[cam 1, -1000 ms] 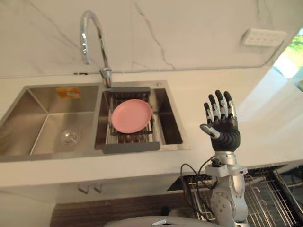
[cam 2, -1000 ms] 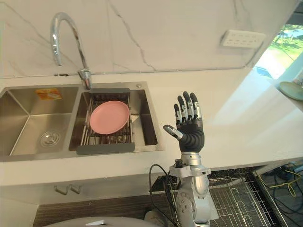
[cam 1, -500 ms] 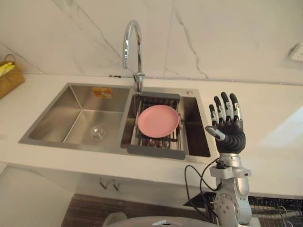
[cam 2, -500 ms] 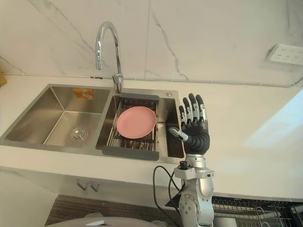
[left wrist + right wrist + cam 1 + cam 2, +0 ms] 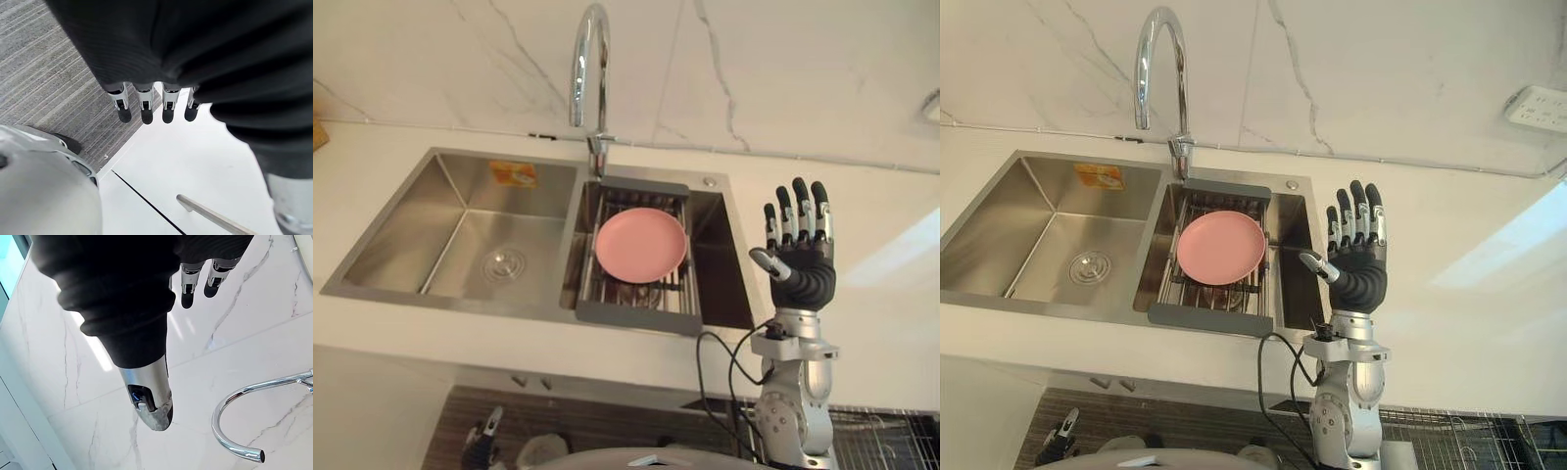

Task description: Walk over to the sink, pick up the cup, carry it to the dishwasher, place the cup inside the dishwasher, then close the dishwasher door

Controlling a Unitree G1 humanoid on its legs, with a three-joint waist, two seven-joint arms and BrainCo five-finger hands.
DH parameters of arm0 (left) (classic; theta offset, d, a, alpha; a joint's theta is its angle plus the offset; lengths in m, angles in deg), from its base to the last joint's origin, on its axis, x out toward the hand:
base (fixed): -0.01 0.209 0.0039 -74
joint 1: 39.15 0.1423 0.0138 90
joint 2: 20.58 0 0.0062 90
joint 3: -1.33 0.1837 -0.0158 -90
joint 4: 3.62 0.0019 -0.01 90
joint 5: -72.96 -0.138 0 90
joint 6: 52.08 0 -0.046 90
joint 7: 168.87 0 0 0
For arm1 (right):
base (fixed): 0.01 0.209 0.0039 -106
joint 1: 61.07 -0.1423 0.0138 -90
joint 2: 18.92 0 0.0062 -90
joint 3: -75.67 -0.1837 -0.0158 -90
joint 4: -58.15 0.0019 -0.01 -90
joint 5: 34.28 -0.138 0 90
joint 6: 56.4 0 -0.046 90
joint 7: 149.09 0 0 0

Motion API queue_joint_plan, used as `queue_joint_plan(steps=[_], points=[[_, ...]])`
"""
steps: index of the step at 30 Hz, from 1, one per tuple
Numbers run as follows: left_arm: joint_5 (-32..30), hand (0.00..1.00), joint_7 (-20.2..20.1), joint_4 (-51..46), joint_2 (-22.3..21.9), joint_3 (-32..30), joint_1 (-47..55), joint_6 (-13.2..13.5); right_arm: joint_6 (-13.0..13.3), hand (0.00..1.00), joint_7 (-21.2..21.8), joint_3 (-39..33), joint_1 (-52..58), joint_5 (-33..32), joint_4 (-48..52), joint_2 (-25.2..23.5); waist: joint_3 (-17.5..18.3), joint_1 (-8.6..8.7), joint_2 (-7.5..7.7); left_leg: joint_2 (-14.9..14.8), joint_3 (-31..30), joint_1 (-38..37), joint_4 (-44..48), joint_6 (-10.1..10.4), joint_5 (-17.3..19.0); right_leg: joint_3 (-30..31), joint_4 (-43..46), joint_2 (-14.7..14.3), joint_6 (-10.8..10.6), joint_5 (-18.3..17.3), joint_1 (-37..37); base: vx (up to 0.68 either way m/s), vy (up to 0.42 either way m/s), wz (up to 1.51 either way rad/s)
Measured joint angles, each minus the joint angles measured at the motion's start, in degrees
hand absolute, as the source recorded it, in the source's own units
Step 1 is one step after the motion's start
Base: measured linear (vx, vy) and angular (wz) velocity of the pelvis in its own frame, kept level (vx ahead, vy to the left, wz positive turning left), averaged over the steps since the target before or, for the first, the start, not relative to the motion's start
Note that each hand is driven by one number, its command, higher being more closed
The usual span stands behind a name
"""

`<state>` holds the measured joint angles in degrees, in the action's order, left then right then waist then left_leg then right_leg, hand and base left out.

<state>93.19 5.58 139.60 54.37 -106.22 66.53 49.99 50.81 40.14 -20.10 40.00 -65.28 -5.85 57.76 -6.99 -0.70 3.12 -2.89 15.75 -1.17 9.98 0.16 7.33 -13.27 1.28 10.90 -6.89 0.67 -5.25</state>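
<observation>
A steel double sink [image 5: 450,245] is set into a white counter. In its right basin a grey-edged wire rack [image 5: 636,318] holds a pink plate [image 5: 640,245]. My right hand [image 5: 803,274] is raised upright just right of the sink, above the counter's front edge, open and holding nothing; its straight fingers [image 5: 188,284] and thumb [image 5: 146,396] show in the right wrist view. My left hand [image 5: 144,105] hangs low beside a white cabinet front, fingers straight, over the grey striped floor.
A tall curved tap [image 5: 587,59] stands behind the divider between the basins. White counter [image 5: 891,294] stretches to the right of the sink, with a wall socket [image 5: 1538,106] above it. A wire dishwasher rack [image 5: 1449,441] shows below the counter at lower right.
The camera has swung left and dipped, so the sink now sits nearer the middle of the picture. My right hand stays raised and open in the same pose.
</observation>
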Motion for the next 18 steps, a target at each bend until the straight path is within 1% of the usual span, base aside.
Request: queue_joint_plan(steps=[2,3,4,5,6,7,8,10,11,13,16,18], points=[[0.3,0.0,-0.9,1.0,1.4,1.4,-0.3,-1.6,-0.2,0.0,-0.6,0.0,0.0,2.5,-1.0,0.1,0.1,0.03,0.47,0.4,0.0,-1.3,-1.7,0.1,-0.7,-0.1,-0.2,0.1,0.0,0.0,-0.9,-0.02,0.007,-0.05],[0.6,0.0,-1.2,1.9,2.7,2.9,-0.5,-2.5,-0.6,0.0,-1.0,0.0,-0.4,6.1,-2.4,0.3,0.5,0.08,0.83,0.7,0.2,-2.3,-3.3,0.2,-1.3,-0.1,-0.3,0.1,0.0,0.0,-1.0,-0.02,0.009,-0.06],[1.0,0.0,-1.6,2.3,3.7,4.2,-0.6,-3.6,-1.7,0.0,-2.0,0.1,-0.8,10.3,-3.2,1.1,0.7,0.31,1.19,0.9,0.2,-3.2,-4.6,0.2,-2.1,-0.1,-0.5,0.1,0.0,0.0,-1.1,-0.01,0.004,-0.05],[1.0,0.0,-1.9,2.6,4.1,4.5,-0.6,-4.3,-2.3,0.0,-2.5,0.1,-1.0,13.3,-3.6,1.9,0.7,0.38,1.31,1.0,0.2,-3.7,-5.2,0.2,-2.6,-0.1,-0.5,0.1,0.0,0.0,-1.2,0.0,0.0,0.0],[1.0,0.0,-2.4,3.4,4.8,5.2,-0.8,-5.3,-3.5,0.0,-3.6,0.3,-1.6,20.2,-4.7,4.4,0.7,0.5,1.41,1.3,0.2,-4.2,-6.1,0.2,-3.2,-0.1,-0.6,0.1,-0.1,0.1,-1.3,0.0,0.0,0.0],[1.0,0.0,-2.5,4.3,5.4,6.3,-1.0,-6.0,-4.9,0.0,-4.5,1.2,-2.5,25.7,-4.9,7.2,0.6,0.52,1.35,1.4,0.2,-4.9,-7.0,0.2,-3.7,0.0,-0.8,0.1,-0.2,0.2,-1.6,0.0,0.0,0.0],[1.1,0.0,-2.4,4.3,5.6,6.5,-1.0,-6.4,-5.2,0.0,-4.5,1.4,-3.0,28.5,-4.9,8.5,0.6,0.53,1.33,1.4,0.2,-5.1,-7.4,0.3,-3.9,-0.1,-0.8,0.1,-0.2,0.2,-1.7,0.0,0.0,0.0],[0.9,0.0,-2.5,4.9,6.1,6.7,-0.9,-7.1,-6.6,0.0,-4.5,2.2,-6.1,37.1,-4.8,13.2,0.5,0.58,1.46,1.4,0.3,-6.4,-9.1,0.5,-4.8,0.0,-0.8,-0.1,-0.1,0.3,-2.3,-0.02,-0.004,-0.02],[0.9,0.0,-2.5,4.9,6.4,6.7,-0.8,-7.4,-6.9,0.0,-4.3,2.4,-6.9,39.2,-4.8,14.4,0.4,0.62,1.51,1.4,0.3,-6.9,-9.4,0.5,-5.0,0.0,-0.9,-0.2,-0.1,0.3,-2.6,-0.05,-0.01,-0.05],[0.9,0.0,-2.5,5.4,6.6,6.7,-0.7,-8.1,-8.0,0.0,-2.9,2.7,-10.0,45.2,-4.7,18.5,0.4,0.58,1.56,1.4,0.4,-8.1,-11.2,0.8,-5.7,0.0,-0.9,-0.4,-0.1,0.3,-3.2,-0.07,-0.005,-0.03],[0.5,0.0,-2.8,6.4,6.9,6.6,-0.6,-8.8,-9.3,0.0,0.1,2.9,-12.4,48.7,-4.6,20.5,0.3,0.69,1.68,1.5,0.6,-9.4,-13.5,1.1,-6.8,0.0,-0.9,-0.5,0.1,0.2,-3.1,-0.07,0.004,-0.02],[-0.3,0.0,-2.8,6.4,7.1,6.4,-0.3,-9.3,-10.2,0.0,2.9,3.6,-13.3,52.3,-4.6,21.4,0.1,0.73,2.11,1.5,0.5,-10.0,-14.8,1.1,-7.5,0.0,-0.8,-0.7,0.5,-0.1,-3.0,-0.06,0.001,0.0]])
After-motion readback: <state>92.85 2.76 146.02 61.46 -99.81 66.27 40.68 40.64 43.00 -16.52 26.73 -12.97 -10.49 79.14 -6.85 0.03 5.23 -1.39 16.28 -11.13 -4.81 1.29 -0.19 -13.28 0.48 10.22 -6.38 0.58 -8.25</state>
